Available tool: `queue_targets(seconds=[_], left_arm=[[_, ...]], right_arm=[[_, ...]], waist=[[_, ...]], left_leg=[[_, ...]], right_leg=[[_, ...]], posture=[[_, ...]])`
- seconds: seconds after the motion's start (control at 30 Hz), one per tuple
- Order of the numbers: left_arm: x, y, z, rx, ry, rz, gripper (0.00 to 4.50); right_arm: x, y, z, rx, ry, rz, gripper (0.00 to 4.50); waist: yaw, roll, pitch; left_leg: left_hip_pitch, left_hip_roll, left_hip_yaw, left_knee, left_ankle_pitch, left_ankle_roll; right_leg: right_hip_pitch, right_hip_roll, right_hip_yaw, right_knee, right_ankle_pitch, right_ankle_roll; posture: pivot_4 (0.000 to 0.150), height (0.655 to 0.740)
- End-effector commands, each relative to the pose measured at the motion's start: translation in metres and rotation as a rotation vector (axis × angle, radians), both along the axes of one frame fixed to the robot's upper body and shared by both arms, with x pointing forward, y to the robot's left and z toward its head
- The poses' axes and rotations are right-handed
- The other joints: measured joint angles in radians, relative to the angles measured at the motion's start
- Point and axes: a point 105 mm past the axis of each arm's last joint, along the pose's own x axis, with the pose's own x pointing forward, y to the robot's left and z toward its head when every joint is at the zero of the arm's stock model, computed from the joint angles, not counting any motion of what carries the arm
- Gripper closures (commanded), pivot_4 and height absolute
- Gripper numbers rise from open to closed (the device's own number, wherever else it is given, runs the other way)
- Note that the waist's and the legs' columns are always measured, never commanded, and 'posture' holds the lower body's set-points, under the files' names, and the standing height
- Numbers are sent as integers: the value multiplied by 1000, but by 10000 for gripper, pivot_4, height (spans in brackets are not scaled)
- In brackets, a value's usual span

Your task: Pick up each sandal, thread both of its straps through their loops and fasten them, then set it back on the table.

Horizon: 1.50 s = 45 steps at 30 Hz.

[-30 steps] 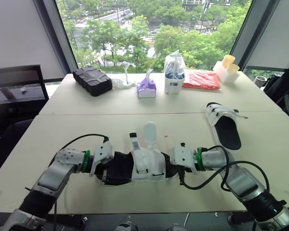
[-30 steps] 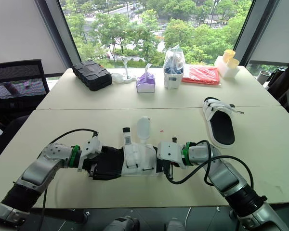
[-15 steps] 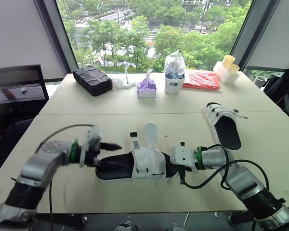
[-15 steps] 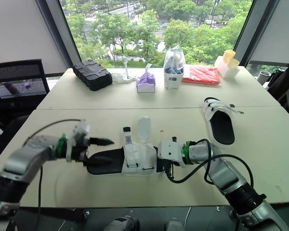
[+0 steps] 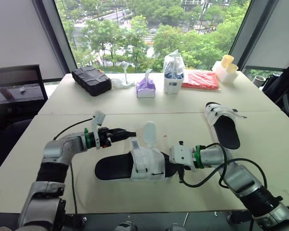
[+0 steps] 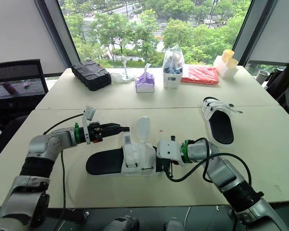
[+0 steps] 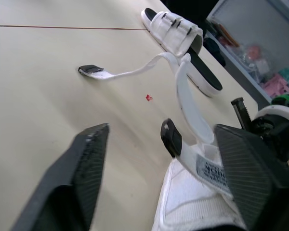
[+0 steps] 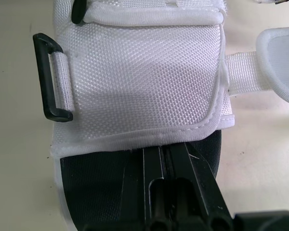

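The near sandal (image 5: 135, 166), black sole with a white upper, lies flat at the table's front. Its two straps hang loose: a wide white one (image 5: 150, 133) and a narrower one with a black tip (image 5: 133, 143). My right gripper (image 5: 170, 163) is shut on the sandal's toe end, its fingers (image 8: 156, 159) pressed together on the sole edge. Just left of the straps my left gripper (image 5: 129, 133) hovers open, and the black strap tip (image 7: 171, 137) shows between its spread fingers. A second sandal (image 5: 222, 126) with its straps loose rests at the right.
Along the far side stand a black case (image 5: 91, 80), a purple tissue pack (image 5: 146, 88), a clear bag (image 5: 174, 72), a red packet (image 5: 201, 79) and yellow cups (image 5: 225, 66). A dark chair (image 5: 14, 91) sits beyond the table's left edge.
My left gripper let go of the sandal's heel, opened and swung up toward the loose straps. The sandal now lies flat. The right gripper kept its hold.
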Motion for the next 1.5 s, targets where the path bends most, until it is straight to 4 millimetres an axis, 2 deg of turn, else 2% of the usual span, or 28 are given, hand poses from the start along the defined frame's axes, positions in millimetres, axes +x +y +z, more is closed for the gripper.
queue_targets(seconds=[0.03,0.13,0.27,0.43,0.6,0.7,0.83,1.37,1.47,1.5], left_arm=[[3,-5,13,-31,-39,-7,29185],[-2,-14,12,-33,-29,-55,44707],[-6,-19,11,-36,-14,-81,44707],[-4,-19,18,-65,-13,-65,44707],[4,-14,10,-28,0,0,44707],[5,-14,8,-14,-3,9,35782],[2,-16,10,-36,1,-7,15658],[-12,-24,3,-47,52,-80,15658],[-13,-24,3,-56,61,-83,23416],[-14,-24,3,-59,62,-83,28033]], right_arm=[[3,-8,-10,-41,24,-39,45000],[2,-9,-10,-43,25,-38,45000],[1,-9,-10,-45,25,-39,45000],[1,-9,-10,-47,26,-36,45000],[1,-8,-10,-47,24,-33,45000],[1,-8,-10,-47,24,-32,45000],[0,-7,-10,-46,26,-32,45000],[-1,-9,-11,-51,30,-37,45000],[-1,-9,-11,-52,31,-37,45000],[-1,-9,-11,-52,31,-37,45000]], waist=[[0,0,0],[0,0,0],[0,0,0],[0,0,0],[0,0,0],[0,0,0],[0,0,0],[0,0,0],[0,0,0],[0,0,0]], left_leg=[[0,0,0,0,0,0],[0,0,0,0,0,0],[0,0,0,0,0,0],[0,0,0,0,0,0],[0,0,0,0,0,0],[0,0,0,0,0,0],[0,0,0,0,0,0],[0,0,0,0,0,0],[0,0,0,0,0,0],[0,0,0,0,0,0]], right_leg=[[0,0,0,0,0,0],[1,0,0,0,0,0],[1,0,0,0,0,0],[0,0,0,0,0,0],[0,0,0,0,0,0],[1,0,0,0,0,0],[0,0,0,0,0,0],[1,0,0,0,0,0],[1,0,0,0,0,0],[1,0,0,0,0,0]], posture=[[1500,7400],[1500,7400],[1500,7400],[1500,7400],[1500,7400],[1500,7400],[1500,7400],[1500,7400],[1500,7400],[1500,7400]])
